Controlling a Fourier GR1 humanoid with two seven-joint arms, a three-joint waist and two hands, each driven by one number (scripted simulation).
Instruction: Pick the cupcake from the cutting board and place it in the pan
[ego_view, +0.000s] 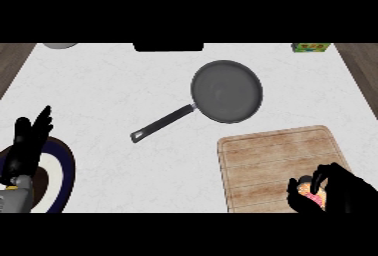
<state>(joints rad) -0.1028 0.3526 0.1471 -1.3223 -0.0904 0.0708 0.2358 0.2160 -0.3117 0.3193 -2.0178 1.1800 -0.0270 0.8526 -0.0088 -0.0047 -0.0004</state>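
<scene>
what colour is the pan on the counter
Dark grey, with a black handle; the pan shows in the head view.

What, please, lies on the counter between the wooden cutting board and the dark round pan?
In the head view, only bare white counter separates the wooden cutting board from the dark round pan.

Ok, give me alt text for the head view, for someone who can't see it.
The right robot hand curls around the cupcake on the wooden cutting board at lower right. An empty dark pan sits up-centre on the white counter, handle pointing lower-left. The left robot hand rests open at the left edge, over a dark-rimmed plate.
</scene>
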